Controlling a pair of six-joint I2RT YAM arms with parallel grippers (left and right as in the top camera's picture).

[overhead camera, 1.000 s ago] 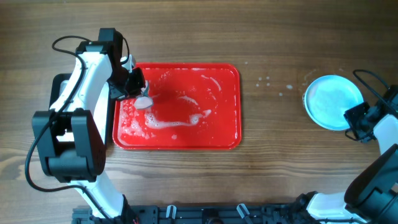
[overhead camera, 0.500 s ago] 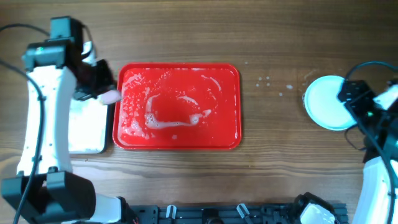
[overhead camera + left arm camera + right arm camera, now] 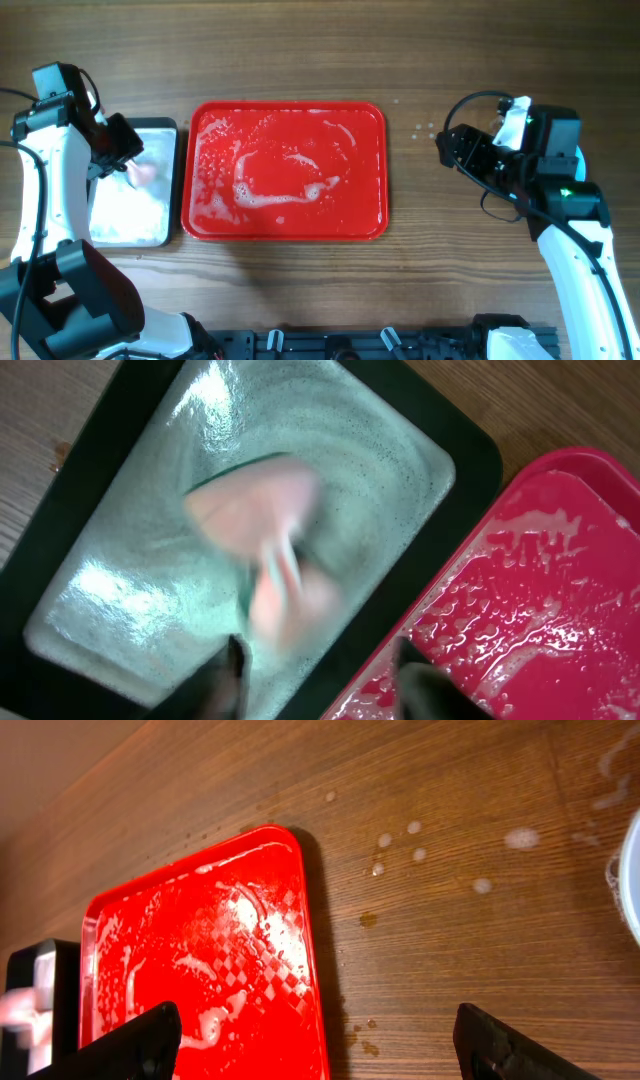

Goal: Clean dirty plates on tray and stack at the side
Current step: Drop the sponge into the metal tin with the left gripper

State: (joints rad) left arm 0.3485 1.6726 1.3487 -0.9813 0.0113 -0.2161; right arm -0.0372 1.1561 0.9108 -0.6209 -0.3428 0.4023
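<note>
Overhead: fixed, straight down, far enough to hold the whole table [image 3: 300,60]; left wrist: close, looking steeply down on the silvery tray [image 3: 380,470], frame partly blurred so tilt uncertain; right wrist: low, oblique, facing across the table; all three share the red tray [image 3: 355,205].

1. No writing, label, brand, number or sign can be read in any of the three views;
2. the red tray [image 3: 365,200] shows only white foam smears, no lettering;
3. the silvery tray [image 3: 130,215] beside it is wet and glossy, with no legible marking.
</note>
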